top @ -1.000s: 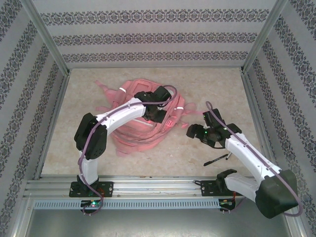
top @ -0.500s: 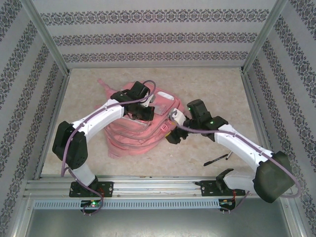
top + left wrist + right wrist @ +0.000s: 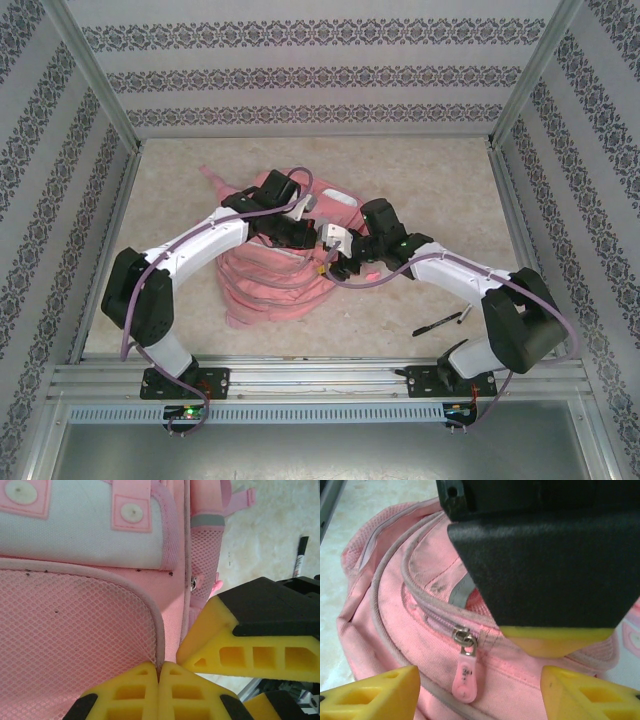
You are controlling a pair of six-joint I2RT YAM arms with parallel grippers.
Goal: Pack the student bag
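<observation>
Lying left of centre on the pale tabletop (image 3: 430,180), the soft pink fabric backpack (image 3: 268,280) has both claws at its right side. The left claw (image 3: 159,672) is pinched together on a piped pocket edge (image 3: 161,630); the right claw (image 3: 480,677) stands apart, straddling a pink zip pull (image 3: 465,677).

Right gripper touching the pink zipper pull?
Apart. Right wrist view: zipper pull sits between the fingers of the open right gripper, bag fabric showing both sides.

I operate in a lab test cell: aluminium frame (image 3: 92,75), patterned wall panels (image 3: 320,75), stone-look table (image 3: 440,180), arm bases bolted to a rail (image 3: 320,378).
</observation>
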